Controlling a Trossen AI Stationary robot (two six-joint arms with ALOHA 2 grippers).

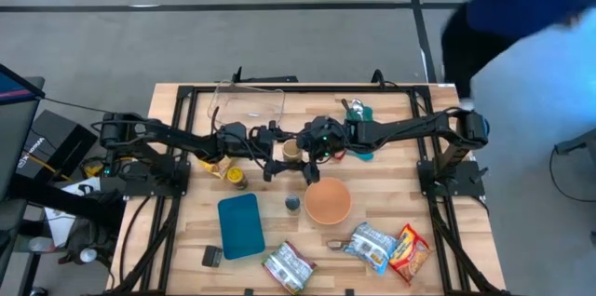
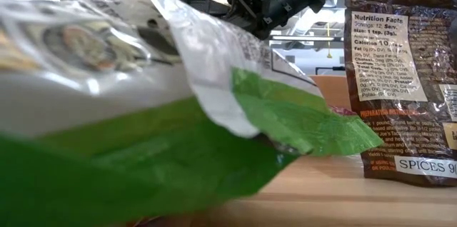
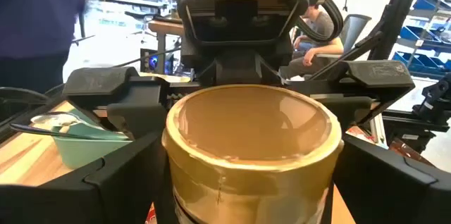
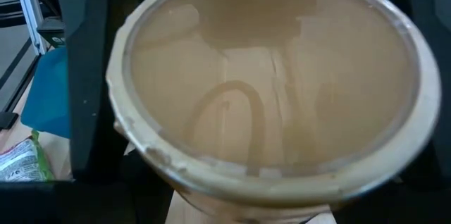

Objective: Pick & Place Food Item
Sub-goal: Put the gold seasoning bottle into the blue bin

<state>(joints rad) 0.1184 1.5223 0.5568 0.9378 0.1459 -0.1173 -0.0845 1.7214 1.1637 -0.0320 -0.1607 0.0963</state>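
In the high view, the wooden slatted worktop fills the middle of the frame. At centre left the left hand reaches in from the left, its fingers pinching a small round jar with a tan lid. The left wrist view shows that jar close up: a cylinder with a glossy tan lid and a gold band, dark fingers pressed on either side. Just right of the jar in the high view sits the right hand; whether its fingers are spread or closed I cannot tell.

Below centre left lies a flat teal rectangular lid with rounded corners. Right of it stands a round orange bowl, smooth and matte. Along the lower edge lie crinkled foil snack packets: a green-and-white one, a silver one, and a red-and-yellow one at lower right. A clear plastic tub sits at upper centre left.
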